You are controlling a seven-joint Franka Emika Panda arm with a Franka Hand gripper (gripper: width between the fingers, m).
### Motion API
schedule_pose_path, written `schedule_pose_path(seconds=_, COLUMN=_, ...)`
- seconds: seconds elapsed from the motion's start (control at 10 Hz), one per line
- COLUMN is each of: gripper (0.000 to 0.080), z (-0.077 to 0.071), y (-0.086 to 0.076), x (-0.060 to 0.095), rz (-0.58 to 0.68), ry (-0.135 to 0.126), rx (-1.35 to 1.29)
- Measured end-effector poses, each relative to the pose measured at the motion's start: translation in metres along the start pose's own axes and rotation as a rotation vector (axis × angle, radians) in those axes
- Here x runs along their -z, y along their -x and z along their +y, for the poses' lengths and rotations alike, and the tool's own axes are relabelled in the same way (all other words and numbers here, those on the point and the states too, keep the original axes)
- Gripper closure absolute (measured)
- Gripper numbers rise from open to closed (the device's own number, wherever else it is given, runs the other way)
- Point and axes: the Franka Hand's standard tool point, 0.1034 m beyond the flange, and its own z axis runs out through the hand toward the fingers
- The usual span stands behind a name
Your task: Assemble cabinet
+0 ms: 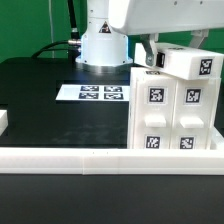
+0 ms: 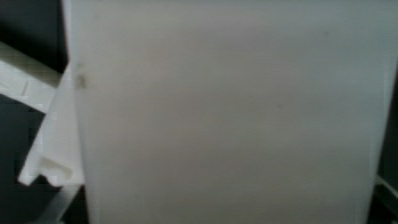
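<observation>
**A:** so what can anyone actually make out here? The wrist view is basically one big pale slab, the held white block filling nearly the whole picture, blurry, with just a dark strip down one side and a thin white edge piece poking out. No fingertips visible in it.

**B:** yeah, but the exterior view does help with the gripper [image 1: 152,55]. It sits just above the cabinet's [image 1: 172,110] top edge, and its fingers are in sight. The pincer is fairly wide, clamped on a small tagged white block.

**A:** where's the cabinet then?

**B:** standing on the black table [image 1: 40,100] toward the exterior view's right, just behind the white rail [image 1: 100,157] that runs across the front. Several square tags face the camera. Its right side is just inside the frame. That smaller tagged white block [image 1: 195,64] sits on top of it.

**A:** anything inside it?

**B:** can't see into any compartment from here. The marker board [image 1: 98,93] lies flat behind it, near the arm's base [image 1: 100,45].
</observation>
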Motion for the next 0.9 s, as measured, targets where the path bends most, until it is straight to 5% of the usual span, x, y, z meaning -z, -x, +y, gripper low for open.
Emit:
schedule_pose_path(seconds=0.6, gripper=0.0240, z=-0.0018, y=-0.0004, x=-0.0003, rz=0.000, ry=-0.003, rx=-0.355)
schedule_pose_path(seconds=0.9, gripper=0.0240, z=-0.0018, y=-0.0009, x=-0.0008, rz=0.027, ry=-0.033, rx=-0.640)
